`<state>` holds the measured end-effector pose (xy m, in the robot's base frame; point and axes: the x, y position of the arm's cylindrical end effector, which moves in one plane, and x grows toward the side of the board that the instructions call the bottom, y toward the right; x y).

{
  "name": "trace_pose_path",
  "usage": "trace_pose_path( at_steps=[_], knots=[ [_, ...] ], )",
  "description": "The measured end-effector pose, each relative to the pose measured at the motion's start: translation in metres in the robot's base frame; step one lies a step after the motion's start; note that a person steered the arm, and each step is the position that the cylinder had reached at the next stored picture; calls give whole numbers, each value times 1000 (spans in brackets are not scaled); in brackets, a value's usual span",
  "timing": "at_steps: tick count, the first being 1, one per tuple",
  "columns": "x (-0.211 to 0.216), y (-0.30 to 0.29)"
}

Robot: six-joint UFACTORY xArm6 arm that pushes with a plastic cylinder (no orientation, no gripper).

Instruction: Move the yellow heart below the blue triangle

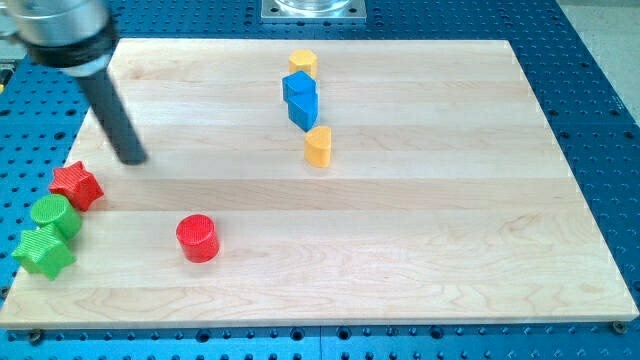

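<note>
On the wooden board (420,250), which fills most of the view and lies on a blue perforated table (600,90), the blocks stand in two groups far from each other. Going from the biggest thing to the smallest: the arm's dark rod comes down from the view's top left, and my tip (133,158) touches the board near the left edge. There is no gripper here, so nothing can be open or closed, and the tip holds nothing and presses against no block. It stands just above and to the right of the red star (77,185), apart from it.

In the upper middle of the board there is a short column of blocks. Two blue blocks are stacked close together; the lower one I take to be the blue triangle (304,110), and the other blue block (297,86) touches it from above, though their shapes are hard to read. A small yellow block (303,63) sits at the very top of this column. The yellow heart (318,146) stands just under the blue triangle, slightly toward the view's right, almost touching it.

At the left edge, below the red star, are a green cylinder (54,215) and a green star (45,252). A red cylinder (197,238) stands alone lower down.

In my judgement the task looks finished or nearly so: the heart is already below the triangle. At most a small push toward the view's left would line it up better, and the tip is well apart from it.
</note>
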<state>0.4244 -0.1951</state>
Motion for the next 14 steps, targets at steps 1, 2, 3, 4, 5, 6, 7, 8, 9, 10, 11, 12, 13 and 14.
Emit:
trace_pose_path(
  at_steps=[1, 2, 3, 4, 5, 6, 7, 8, 9, 10, 11, 12, 13, 14],
  knots=[
    [32, 84],
    [61, 192],
    [137, 214],
    [169, 153],
    [125, 98],
    [32, 66],
    [45, 91],
    [54, 99],
    [73, 99],
    [78, 135],
    [73, 217],
    [25, 277],
    [-18, 274],
    [-22, 246]
  ],
)
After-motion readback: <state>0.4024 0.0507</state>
